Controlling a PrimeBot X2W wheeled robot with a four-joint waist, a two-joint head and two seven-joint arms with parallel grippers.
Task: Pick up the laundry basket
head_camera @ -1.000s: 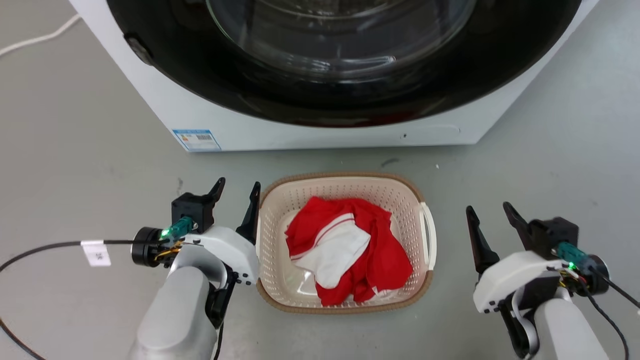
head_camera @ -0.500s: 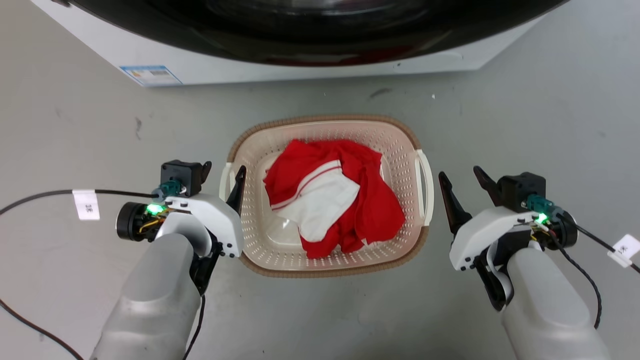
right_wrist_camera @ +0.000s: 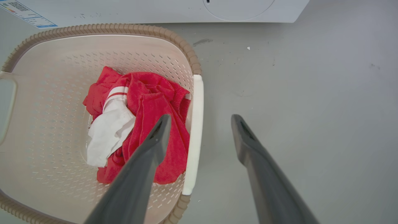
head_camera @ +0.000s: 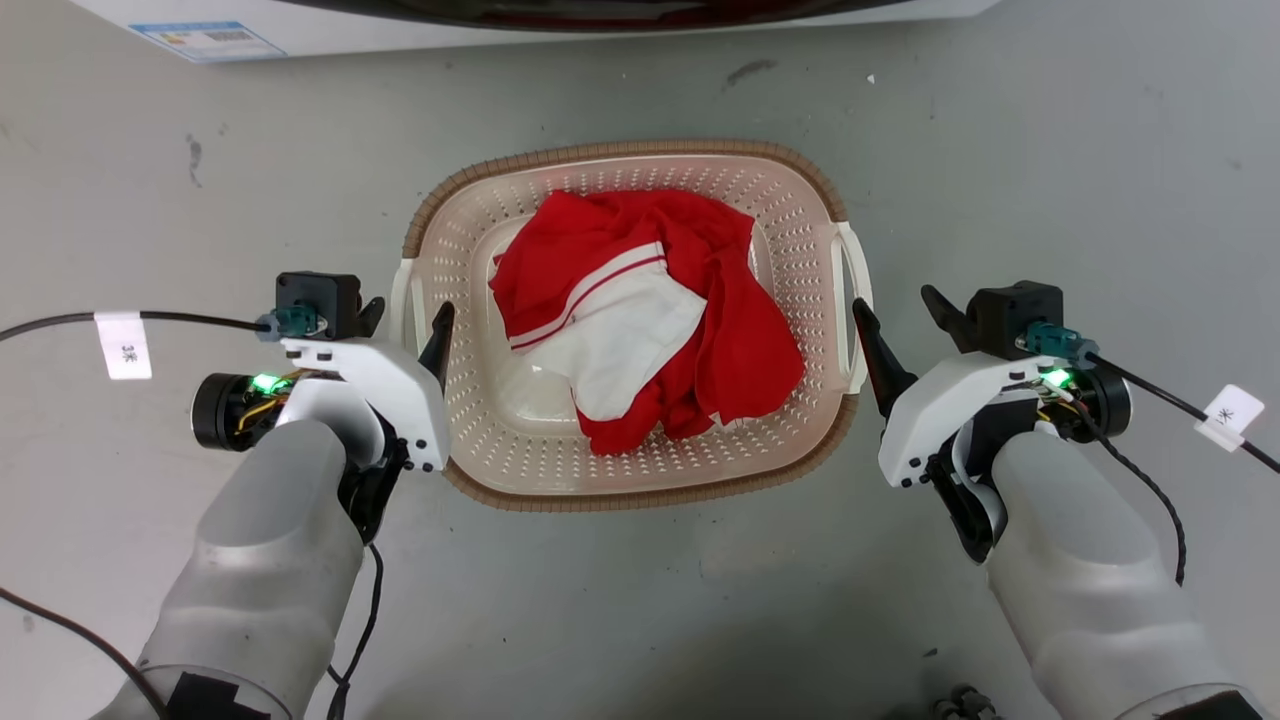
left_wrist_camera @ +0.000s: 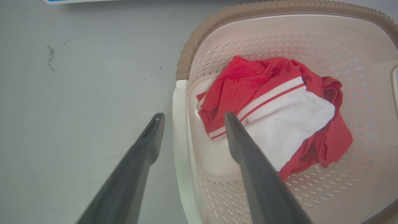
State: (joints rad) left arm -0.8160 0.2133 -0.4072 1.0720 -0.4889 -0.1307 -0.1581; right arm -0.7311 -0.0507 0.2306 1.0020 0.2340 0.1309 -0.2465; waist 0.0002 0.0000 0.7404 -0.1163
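Note:
The laundry basket (head_camera: 620, 152) is cream with perforated walls and a brown woven-look rim, and it stands on the grey floor with a red and white garment (head_camera: 640, 320) inside. My left gripper (head_camera: 405, 325) is open, one finger inside the basket and one outside, straddling the white left handle (left_wrist_camera: 178, 124). My right gripper (head_camera: 893, 305) is open as well and straddles the white right handle (right_wrist_camera: 196, 124) in the same way. Neither handle is clamped; in each wrist view a gap shows beside the handle, around the left gripper (left_wrist_camera: 193, 118) and the right gripper (right_wrist_camera: 201, 119).
The white washer base (head_camera: 400, 30) with a blue label (head_camera: 205, 40) runs along the top edge, just beyond the basket. Black cables trail on the floor at the left (head_camera: 60, 320) and the right (head_camera: 1150, 390). Grey floor surrounds the basket.
The head view has tilted down, so the washer has slid out at the top. Both grippers have moved in toward the basket and now straddle its side handles.

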